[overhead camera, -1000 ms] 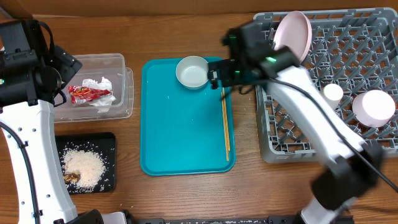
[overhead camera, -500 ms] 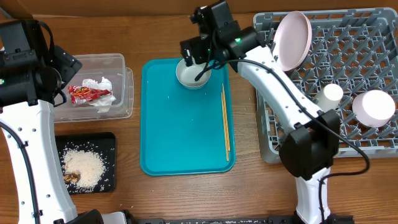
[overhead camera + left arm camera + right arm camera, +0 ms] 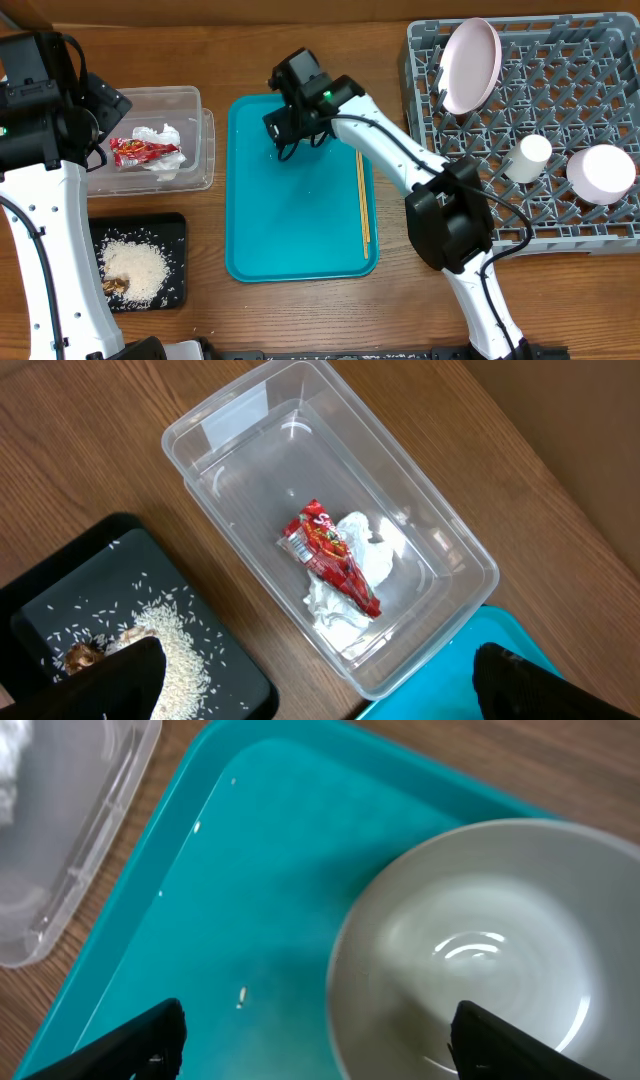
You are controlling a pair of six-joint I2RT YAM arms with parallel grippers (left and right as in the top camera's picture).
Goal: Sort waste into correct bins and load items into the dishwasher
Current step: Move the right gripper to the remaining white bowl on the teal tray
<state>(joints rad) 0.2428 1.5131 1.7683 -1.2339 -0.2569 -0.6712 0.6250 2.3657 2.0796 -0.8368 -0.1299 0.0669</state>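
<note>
Bowl-loading step: right gripper [image 3: 320,1042] is hanging jaws-open astride the left rim of the pale bowl [image 3: 480,960] at the teal tray's [image 3: 250,850] far end, next needing a rim pinch and a carry right to the dish rack [image 3: 580,60]; left gripper [image 3: 320,675] is idling open and empty over the clear tub [image 3: 250,440].

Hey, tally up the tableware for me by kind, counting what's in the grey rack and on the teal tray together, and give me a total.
Plate: 1
Cup: 1
Pink dish: 1
Bowl: 1
Pair of chopsticks: 1
Total: 5
</note>
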